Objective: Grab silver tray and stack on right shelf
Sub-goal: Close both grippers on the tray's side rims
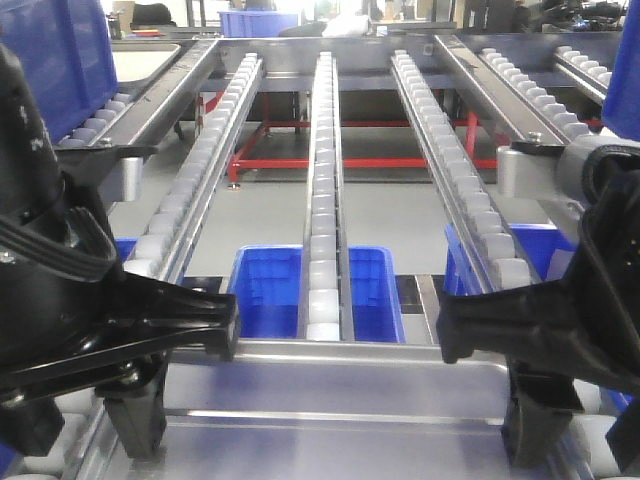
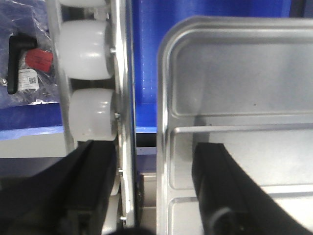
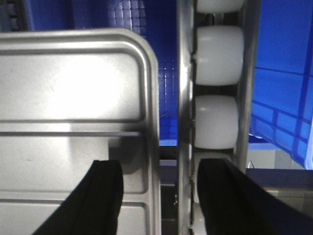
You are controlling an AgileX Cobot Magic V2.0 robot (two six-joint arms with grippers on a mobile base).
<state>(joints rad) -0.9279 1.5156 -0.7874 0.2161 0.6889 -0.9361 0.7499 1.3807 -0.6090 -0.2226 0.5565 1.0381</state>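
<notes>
Two black robot grippers sit at the near end of a steel roller rack, the right shelf (image 1: 325, 150), with one silver tray (image 2: 234, 73) lying flat between them. The left gripper (image 2: 154, 152) has its jaws spread wide. One finger is over the tray floor on its inner side and the other is out beyond a rail of white rollers (image 2: 90, 115), so the tray's rim and the rail both sit in the gap, with neither finger visibly pressing on them. The right gripper (image 3: 161, 166) mirrors this, also spread and gripping nothing. This straddling pose probably keeps the tray square between the rails as it settles on the rack; whether its underside already rests fully there cannot be told. Ahead of the grippers run three roller lanes, with further lanes off to each side. Two raised ridges cross the tray floor. Three blue bins (image 1: 270, 290) sit below the lanes.
</notes>
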